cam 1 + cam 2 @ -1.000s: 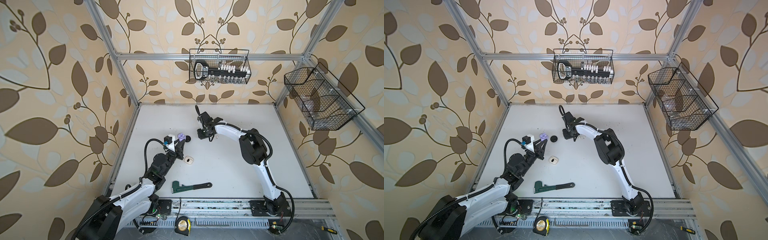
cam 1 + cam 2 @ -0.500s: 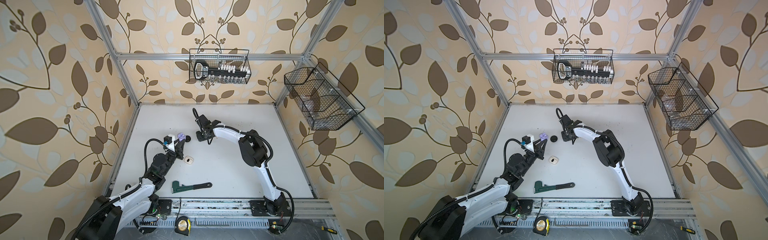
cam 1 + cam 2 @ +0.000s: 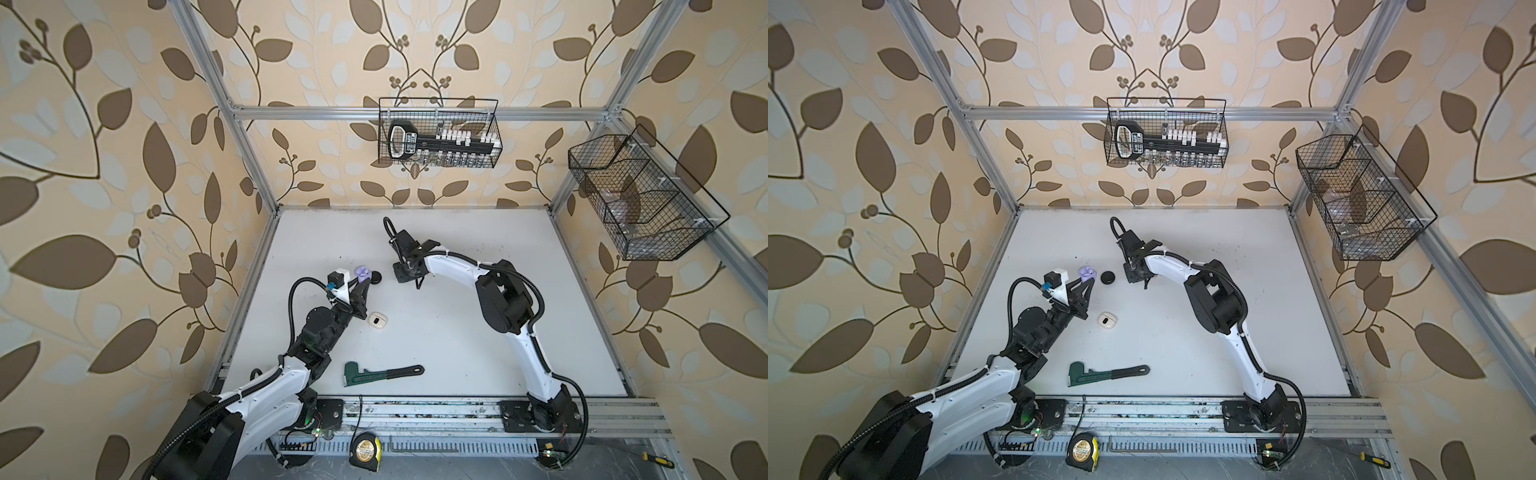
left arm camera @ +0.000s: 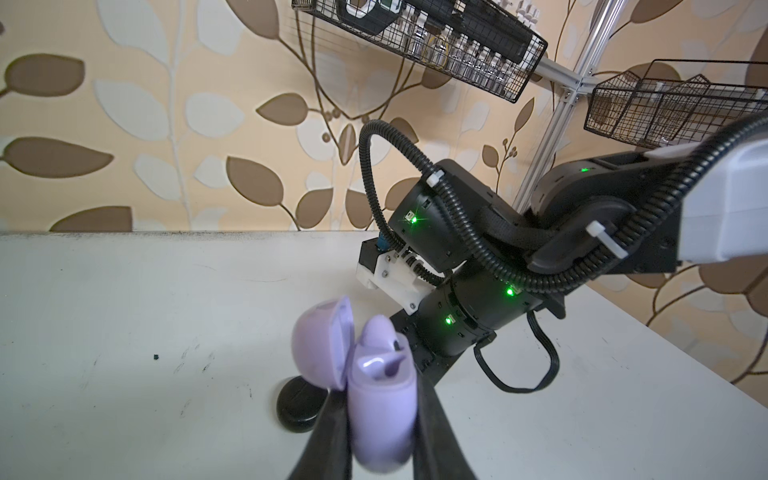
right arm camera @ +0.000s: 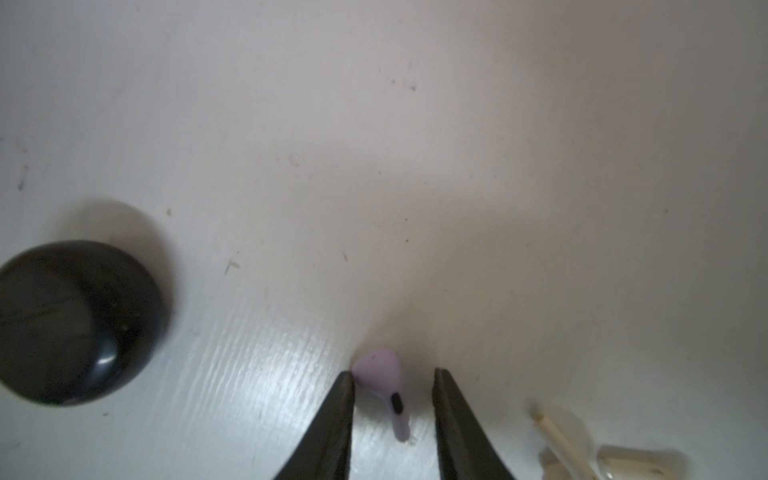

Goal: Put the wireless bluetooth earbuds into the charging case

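My left gripper [image 4: 380, 401] is shut on the lilac charging case [image 4: 382, 399] and holds it above the table, lid open; in both top views the case [image 3: 363, 272] [image 3: 1086, 272] sits at the fingertips. A glossy lilac shape lies in one well. My right gripper [image 5: 392, 384] points down at the table, open. Its fingers straddle a lilac earbud [image 5: 380, 372] lying flat; one finger touches its head and a gap shows at the other. Pale earbuds [image 5: 559, 434], blurred, lie just beside it.
A shut black case [image 3: 376, 277] [image 5: 79, 324] lies between the two grippers. A white case [image 3: 377, 321] sits nearer the front. A green pipe wrench [image 3: 374, 372] lies near the front edge, and wire baskets [image 3: 438, 139] [image 3: 640, 199] hang on the walls.
The right arm has swung left towards the black case, and its jaws have narrowed slightly around the lilac earbud. The left arm and lilac case have stayed still.
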